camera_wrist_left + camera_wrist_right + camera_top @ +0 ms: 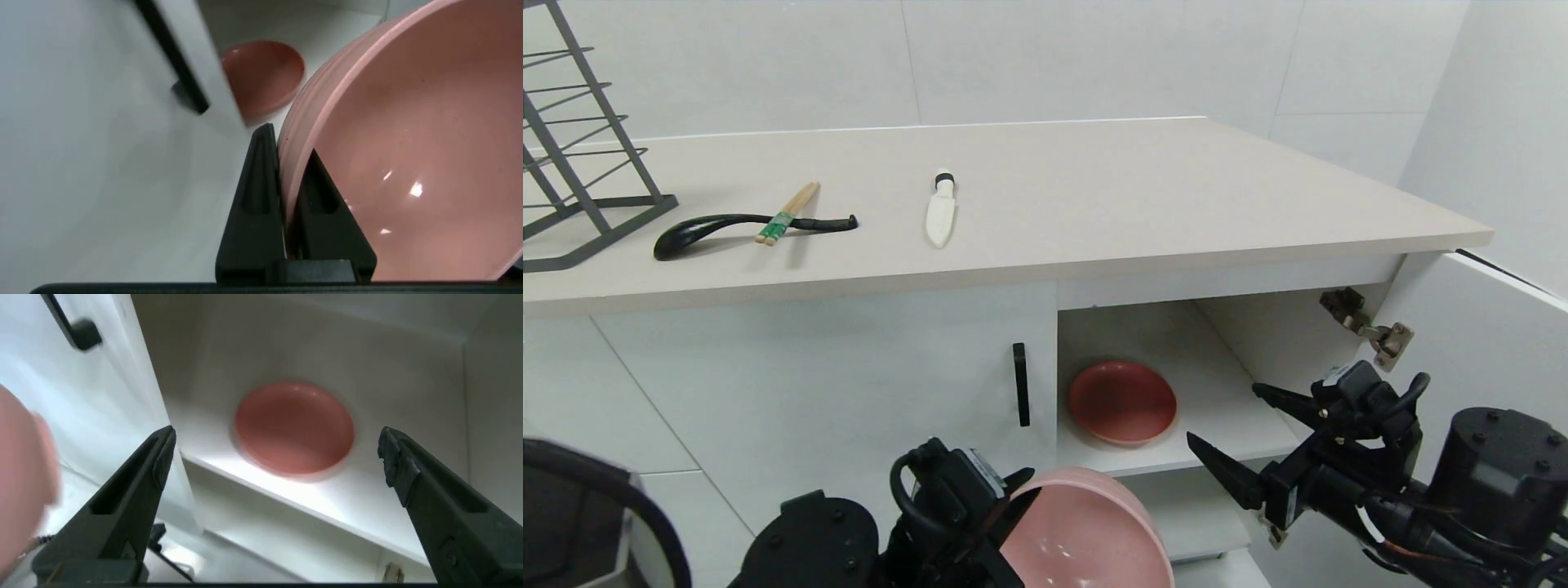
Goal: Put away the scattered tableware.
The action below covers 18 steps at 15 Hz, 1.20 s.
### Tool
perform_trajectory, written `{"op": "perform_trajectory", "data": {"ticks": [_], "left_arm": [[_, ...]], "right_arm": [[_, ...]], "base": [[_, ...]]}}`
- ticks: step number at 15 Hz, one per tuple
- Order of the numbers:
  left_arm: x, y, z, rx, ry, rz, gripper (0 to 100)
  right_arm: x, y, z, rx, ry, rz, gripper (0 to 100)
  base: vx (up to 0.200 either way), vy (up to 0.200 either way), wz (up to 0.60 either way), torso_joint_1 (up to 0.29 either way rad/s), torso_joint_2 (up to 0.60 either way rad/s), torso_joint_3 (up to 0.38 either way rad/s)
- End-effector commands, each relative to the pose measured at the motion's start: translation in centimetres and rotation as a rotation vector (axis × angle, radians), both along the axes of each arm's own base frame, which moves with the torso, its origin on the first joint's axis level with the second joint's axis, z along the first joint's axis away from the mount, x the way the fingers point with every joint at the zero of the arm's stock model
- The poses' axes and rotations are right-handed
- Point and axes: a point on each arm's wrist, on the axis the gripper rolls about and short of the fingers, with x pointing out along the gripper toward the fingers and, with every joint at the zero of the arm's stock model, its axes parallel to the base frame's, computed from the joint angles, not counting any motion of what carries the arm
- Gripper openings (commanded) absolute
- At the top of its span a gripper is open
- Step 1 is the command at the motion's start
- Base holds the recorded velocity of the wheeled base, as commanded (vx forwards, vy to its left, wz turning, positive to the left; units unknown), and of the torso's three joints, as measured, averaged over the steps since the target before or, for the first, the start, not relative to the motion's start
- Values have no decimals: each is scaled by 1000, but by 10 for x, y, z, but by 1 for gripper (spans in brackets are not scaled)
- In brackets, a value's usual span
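Note:
My left gripper (1013,494) (288,200) is shut on the rim of a pale pink bowl (1086,531) (417,139), held low in front of the cabinet. A red plate (1122,402) (296,427) (260,75) lies on the shelf inside the open cabinet. My right gripper (1241,433) (278,469) hangs open in front of that shelf with nothing between its fingers. On the countertop (1094,188) lie a black ladle (719,229), a pair of chopsticks (788,212) resting across it, and a white sheathed knife (940,208).
A dark wire dish rack (572,147) stands at the counter's far left. The left cabinet door with its black handle (1020,384) is shut. The right cabinet door (1478,327) is swung open beside my right arm.

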Motion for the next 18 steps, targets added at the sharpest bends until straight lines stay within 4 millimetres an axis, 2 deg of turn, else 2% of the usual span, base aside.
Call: {"op": "perform_trajectory", "data": {"ticks": [1,4,7,9,13,18], "left_arm": [[5,-19,-13,28,4,-29,0],[13,-35,-20,21,-4,-28,0],[25,-50,-32,32,-21,71,0],[26,-59,-39,38,-19,62,0],[33,-72,-38,4,-41,79,0],[48,-88,-46,-18,-76,204,0]], "right_arm": [[-1,-1,6,15,-25,-2,100],[-3,-3,11,27,-43,-5,100],[-3,-6,14,36,-57,-17,100],[-3,-6,14,34,-55,-15,100],[-4,-7,14,32,-54,-15,100],[-5,-8,11,24,-41,-15,100]], "base": [[0,0,0,0,0,0],[0,0,0,0,0,0],[0,0,0,0,0,0],[0,0,0,0,0,0],[0,0,0,0,0,0],[0,0,0,0,0,0]]}}
